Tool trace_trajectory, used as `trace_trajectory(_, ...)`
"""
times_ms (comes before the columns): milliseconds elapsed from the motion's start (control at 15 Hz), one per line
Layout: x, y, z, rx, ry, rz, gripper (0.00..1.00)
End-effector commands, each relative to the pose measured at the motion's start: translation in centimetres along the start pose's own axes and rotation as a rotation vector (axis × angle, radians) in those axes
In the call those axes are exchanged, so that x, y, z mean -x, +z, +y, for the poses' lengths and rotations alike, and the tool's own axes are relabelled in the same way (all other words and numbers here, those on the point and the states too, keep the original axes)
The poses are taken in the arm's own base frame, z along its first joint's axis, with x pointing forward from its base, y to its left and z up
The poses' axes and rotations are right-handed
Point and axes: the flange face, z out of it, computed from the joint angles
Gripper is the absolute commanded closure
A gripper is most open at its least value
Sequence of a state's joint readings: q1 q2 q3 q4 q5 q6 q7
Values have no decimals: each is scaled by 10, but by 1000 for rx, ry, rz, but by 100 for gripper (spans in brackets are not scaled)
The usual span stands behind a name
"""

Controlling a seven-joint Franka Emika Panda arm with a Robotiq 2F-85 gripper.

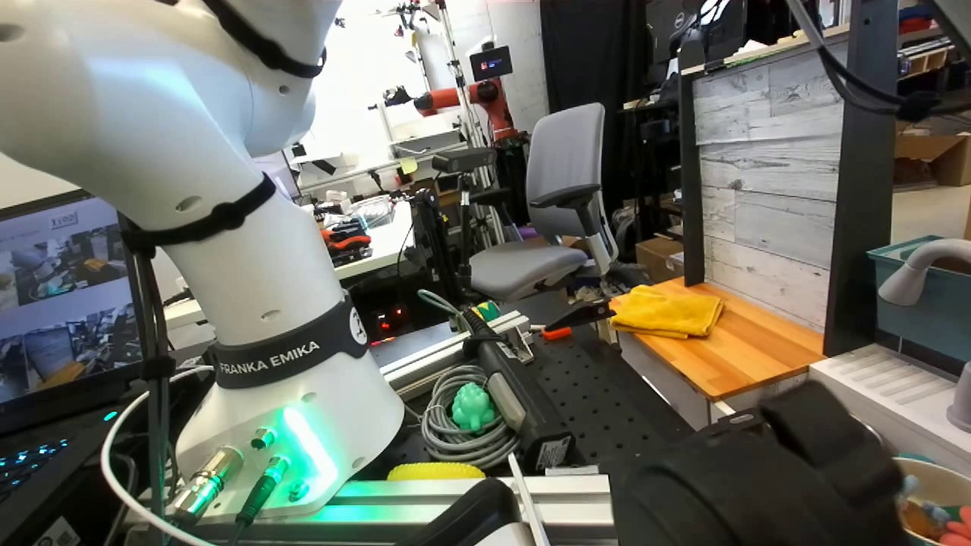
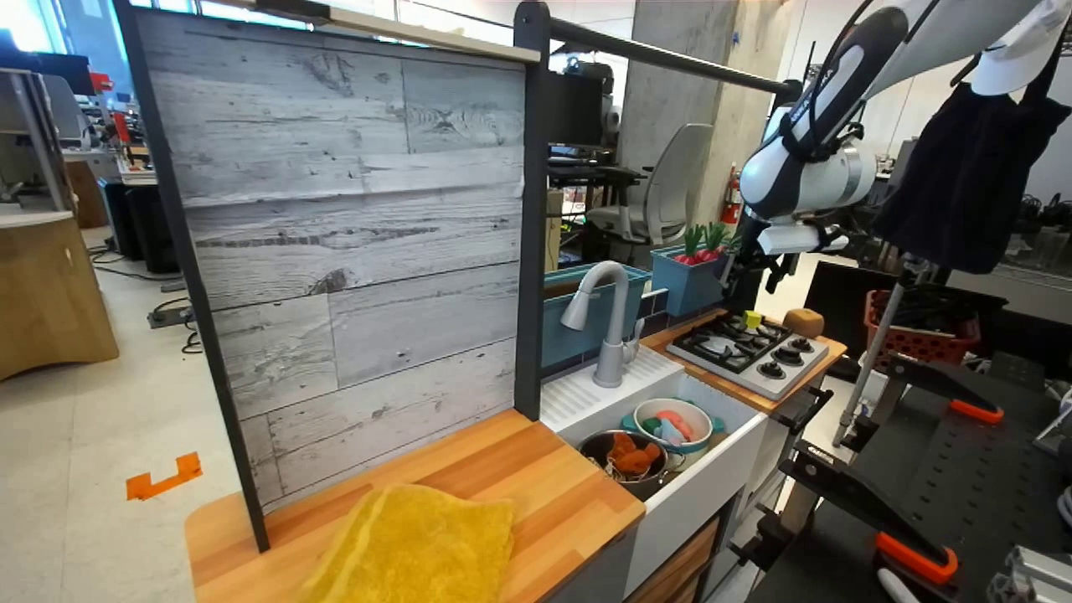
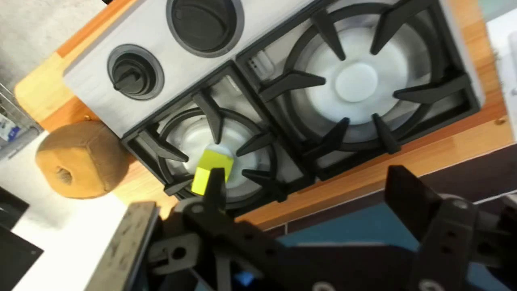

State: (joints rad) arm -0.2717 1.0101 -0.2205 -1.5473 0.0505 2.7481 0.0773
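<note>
In an exterior view, the white robot arm (image 2: 804, 180) is seen extended over the wooden counter (image 3: 444, 151), into which a metal-topped stove (image 3: 179, 83) is set. Behind the stove a blue planter (image 2: 687, 289) is placed. The gripper (image 3: 307, 173) is held above the stove's rear part, its fingers parted widely and nothing gripped. In the wrist view, the wider burner (image 3: 356, 83) and the smaller burner (image 3: 244, 161) are crossed by black grates (image 3: 299, 82). Just beside the stove, a rounded brown object (image 3: 80, 155) is set on the counter. The yellow block (image 3: 210, 161) is placed at the smaller burner (whether its grate is touched cannot be told) and is partly overlapped by a finger in the wrist view.
</note>
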Motion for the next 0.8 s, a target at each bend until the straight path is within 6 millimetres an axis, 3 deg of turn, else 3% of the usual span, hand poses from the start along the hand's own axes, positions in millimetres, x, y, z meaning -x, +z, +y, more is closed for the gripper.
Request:
trace_trajectory(0,-23,38,4,63,136,-31,0)
trace_trajectory(267,-37,62,10,87,241,-51,0)
trace_trajectory(733,-65,75,41,121,308,33,0)
